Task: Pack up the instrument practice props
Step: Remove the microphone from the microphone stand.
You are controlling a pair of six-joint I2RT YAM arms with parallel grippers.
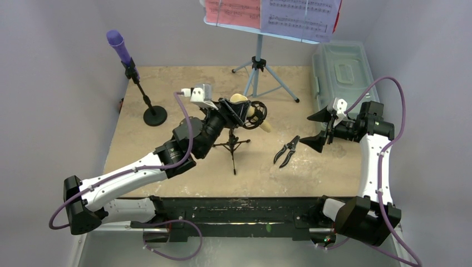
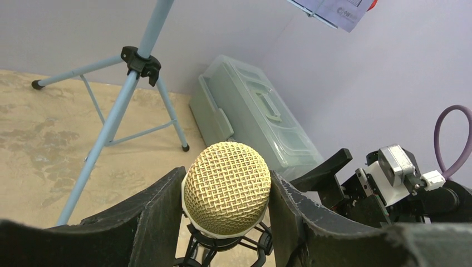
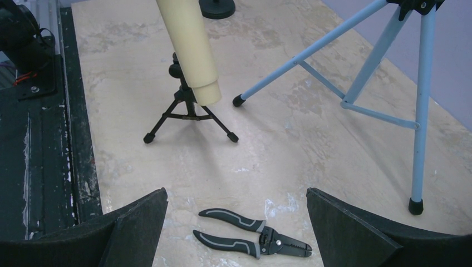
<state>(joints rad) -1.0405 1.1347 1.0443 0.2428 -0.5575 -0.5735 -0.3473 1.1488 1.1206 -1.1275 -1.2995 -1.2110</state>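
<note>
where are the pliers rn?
Top view: the pliers lie flat on the table, right of centre, between the small black tripod and the open right gripper. Nothing touches them.

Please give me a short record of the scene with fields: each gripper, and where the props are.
left gripper: closed on cream microphone head, on black tripod
right gripper: open, empty, facing pliers
purple microphone: on round-base pole, back left
music stand: upright at back, red page and light purple page on it
plastic box: back right, lid shut
</note>
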